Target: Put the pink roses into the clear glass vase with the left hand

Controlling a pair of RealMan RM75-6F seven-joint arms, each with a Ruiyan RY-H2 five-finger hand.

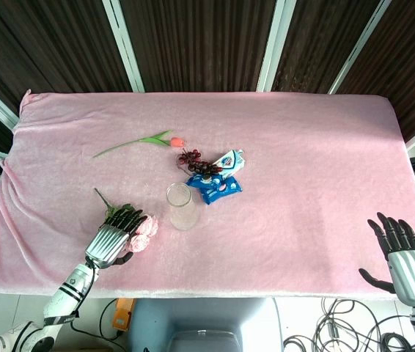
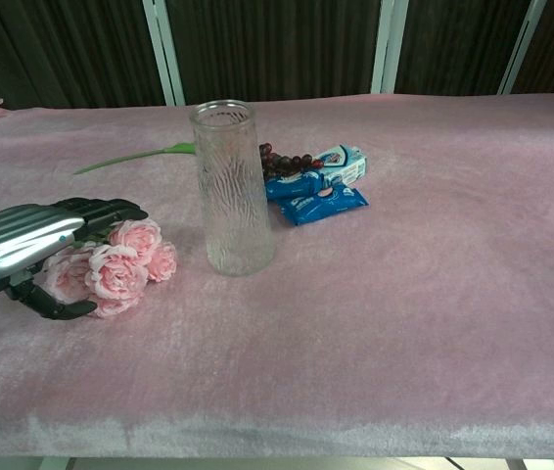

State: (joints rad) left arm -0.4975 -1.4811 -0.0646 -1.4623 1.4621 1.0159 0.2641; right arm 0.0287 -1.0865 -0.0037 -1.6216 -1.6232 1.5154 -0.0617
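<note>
Nearby, grapes (image 1: 197, 163), snack packets (image 1: 218, 180), tulip (image 1: 143, 142)

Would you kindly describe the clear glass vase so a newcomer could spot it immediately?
On the pink tablecloth, look about midway back, left of centre. The clear glass vase stands upright between the pink roses and blue snack packets, the only tall, see-through object there.

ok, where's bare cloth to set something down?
Free: the right half, between the snack packets and the right hand; also the back strip. Crowded: left-centre, around the vase, roses and left hand.
</note>
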